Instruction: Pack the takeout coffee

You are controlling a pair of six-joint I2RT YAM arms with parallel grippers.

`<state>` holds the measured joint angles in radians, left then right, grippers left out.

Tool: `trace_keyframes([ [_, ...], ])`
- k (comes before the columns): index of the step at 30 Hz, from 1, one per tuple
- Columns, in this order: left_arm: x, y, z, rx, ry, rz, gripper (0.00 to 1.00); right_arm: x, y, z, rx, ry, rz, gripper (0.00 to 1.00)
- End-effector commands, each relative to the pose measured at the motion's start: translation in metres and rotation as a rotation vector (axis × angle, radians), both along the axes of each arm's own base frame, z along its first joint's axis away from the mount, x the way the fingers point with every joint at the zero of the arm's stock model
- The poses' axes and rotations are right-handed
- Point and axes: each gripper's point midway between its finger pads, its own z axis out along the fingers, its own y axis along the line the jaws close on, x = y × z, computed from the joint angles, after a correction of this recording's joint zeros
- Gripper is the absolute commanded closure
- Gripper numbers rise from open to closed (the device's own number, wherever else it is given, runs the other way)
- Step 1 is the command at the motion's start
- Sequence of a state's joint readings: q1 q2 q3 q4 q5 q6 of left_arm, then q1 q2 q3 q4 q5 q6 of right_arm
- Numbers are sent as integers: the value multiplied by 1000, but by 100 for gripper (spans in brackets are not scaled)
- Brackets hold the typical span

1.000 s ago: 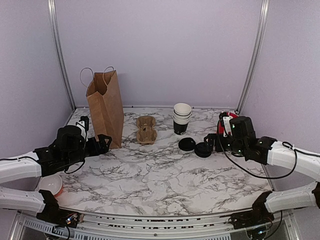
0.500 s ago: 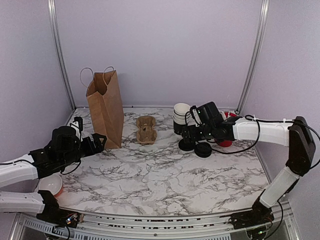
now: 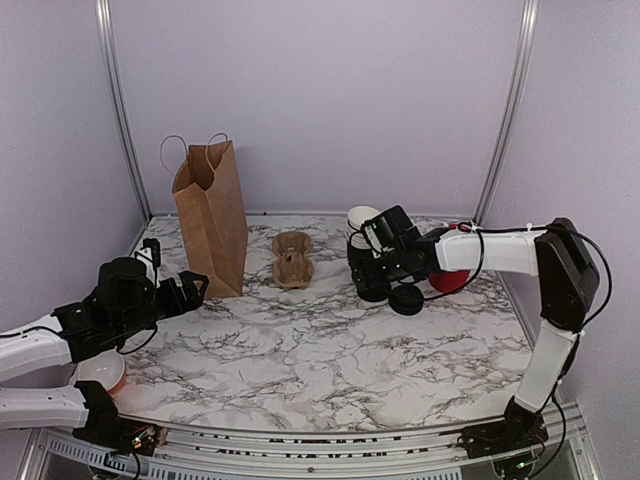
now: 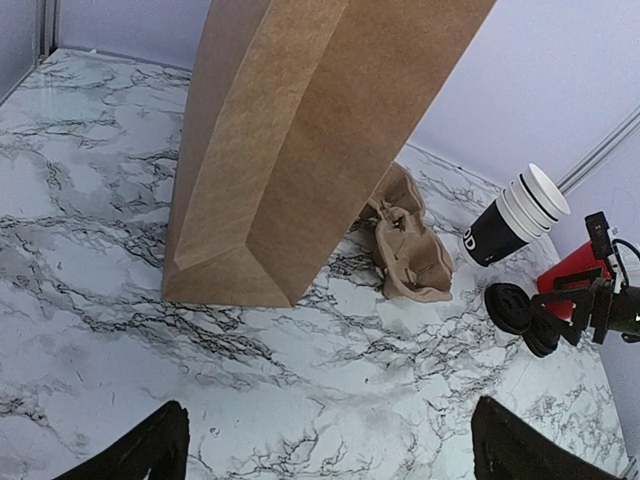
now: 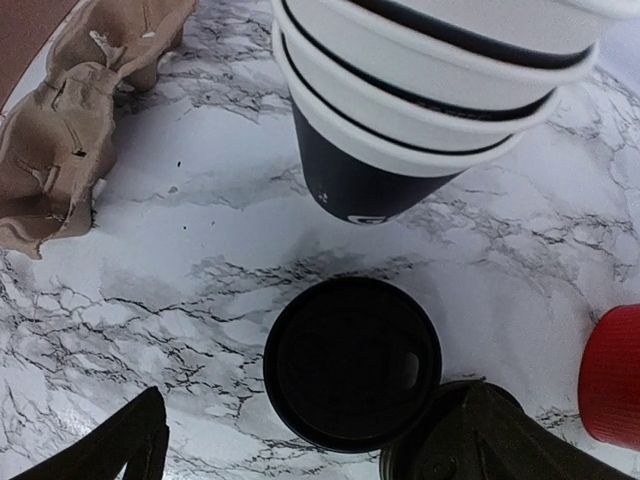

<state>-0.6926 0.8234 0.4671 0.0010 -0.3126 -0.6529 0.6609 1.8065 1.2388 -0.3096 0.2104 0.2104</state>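
Note:
Two round black lidded shapes lie side by side in front of the cup stack (image 3: 363, 234): one (image 5: 352, 365) with a sip hole, the other (image 5: 420, 462) partly under my right finger. From these views I cannot tell which is the takeout coffee and which a loose lid. My right gripper (image 3: 373, 278) (image 5: 305, 430) hangs open just above them, its fingers either side of the sip-hole lid and holding nothing. My left gripper (image 3: 192, 288) (image 4: 330, 445) is open and empty, high over the marble next to the brown paper bag (image 3: 210, 218) (image 4: 300, 140).
A crumpled cardboard cup carrier (image 3: 292, 258) (image 5: 70, 120) lies between bag and cup stack. A red object (image 3: 450, 280) (image 5: 612, 375) sits behind my right forearm. A white bowl (image 3: 101, 369) rests at the near left by the arm base.
My right arm has swung left from the table's right side to hover over the black lids by the cup stack. My left gripper has drawn back slightly leftward. Both stayed open.

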Motion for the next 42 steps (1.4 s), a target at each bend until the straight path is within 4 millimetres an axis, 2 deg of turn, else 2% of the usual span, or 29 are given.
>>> trace_keyframes([
  [1, -4, 3, -7, 2, 24, -2, 1, 9, 8, 5, -13, -7, 20, 0],
  [4, 0, 11, -7, 0, 27, 26, 1, 13, 6, -2, -21, 9, 17, 0],
  [12, -1, 13, -7, -9, 29, 33, 1, 20, 12, 0, -13, 14, 29, 0],
  [16, -1, 13, -7, -14, 31, 32, 1, 22, 11, -8, -41, 33, 20, 0],
  [19, -1, 13, -6, -13, 31, 32, 1, 23, 6, -14, -64, 48, 9, 0],
  [23, -1, 14, -5, -13, 30, 34, 1, 29, -3, -11, -48, 48, -12, 1],
  [28, 0, 14, -5, -14, 31, 33, 1, 37, 1, 17, -7, 4, 6, 1],
  [35, -1, 15, -6, -16, 34, 35, 1, 36, 14, 76, -4, -69, 31, 2],
  [42, 0, 13, -6, -17, 37, 29, 1, 42, 27, 118, 4, -128, 46, 6],
])
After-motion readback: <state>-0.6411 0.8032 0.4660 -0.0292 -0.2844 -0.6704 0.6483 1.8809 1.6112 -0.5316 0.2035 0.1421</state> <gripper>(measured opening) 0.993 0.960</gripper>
